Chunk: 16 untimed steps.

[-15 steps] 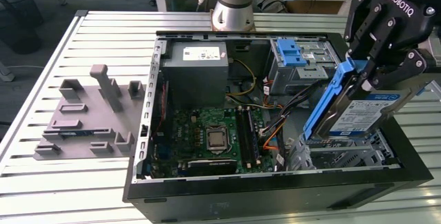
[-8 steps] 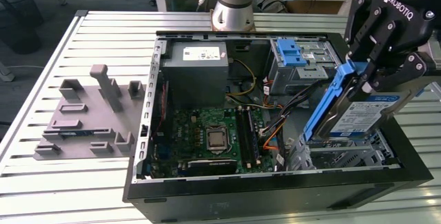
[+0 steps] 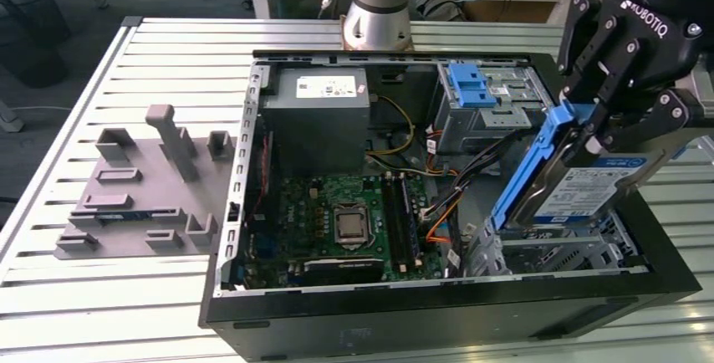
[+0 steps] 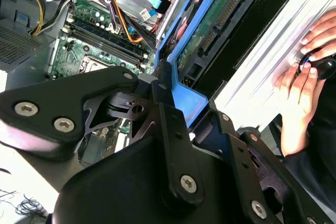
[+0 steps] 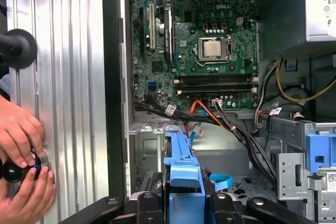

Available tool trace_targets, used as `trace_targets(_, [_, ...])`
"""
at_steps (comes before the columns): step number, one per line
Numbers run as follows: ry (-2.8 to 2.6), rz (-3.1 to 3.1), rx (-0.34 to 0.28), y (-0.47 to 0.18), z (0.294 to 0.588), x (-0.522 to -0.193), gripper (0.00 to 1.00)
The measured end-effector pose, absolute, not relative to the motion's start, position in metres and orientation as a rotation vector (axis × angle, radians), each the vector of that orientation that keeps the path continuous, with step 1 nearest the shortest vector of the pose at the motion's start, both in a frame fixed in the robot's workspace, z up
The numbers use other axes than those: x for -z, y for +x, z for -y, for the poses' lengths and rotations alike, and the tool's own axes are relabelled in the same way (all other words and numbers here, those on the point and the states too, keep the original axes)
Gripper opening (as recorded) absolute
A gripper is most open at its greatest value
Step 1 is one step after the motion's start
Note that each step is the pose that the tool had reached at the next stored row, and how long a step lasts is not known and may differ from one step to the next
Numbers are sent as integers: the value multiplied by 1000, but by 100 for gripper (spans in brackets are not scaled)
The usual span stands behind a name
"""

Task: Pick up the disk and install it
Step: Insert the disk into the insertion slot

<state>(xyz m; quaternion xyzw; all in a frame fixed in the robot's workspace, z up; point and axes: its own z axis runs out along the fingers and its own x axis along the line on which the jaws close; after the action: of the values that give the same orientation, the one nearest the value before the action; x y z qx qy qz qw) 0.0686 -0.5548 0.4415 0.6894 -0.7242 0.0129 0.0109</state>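
Note:
My gripper is shut on the disk, a silver drive with a blue-and-white label and a blue carrier frame. It hangs upright and tilted at the exterior view's right, just above the metal drive bay in the front corner of the open computer case. In the second wrist view the black fingers clamp the blue frame, with the disk's green circuit board beyond. In the first wrist view the blue carrier sticks out from the gripper toward the case's interior.
Inside the case lie the motherboard, a grey power supply box, cable bundles and a drive cage with a blue latch. A grey fixture plate sits at the exterior view's left. A person's hands hold a black knob beside the case.

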Motion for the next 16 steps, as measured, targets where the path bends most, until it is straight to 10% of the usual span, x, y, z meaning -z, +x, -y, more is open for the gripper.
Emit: trace_targets(16, [2190,2221,-43,70,557,-437,36])
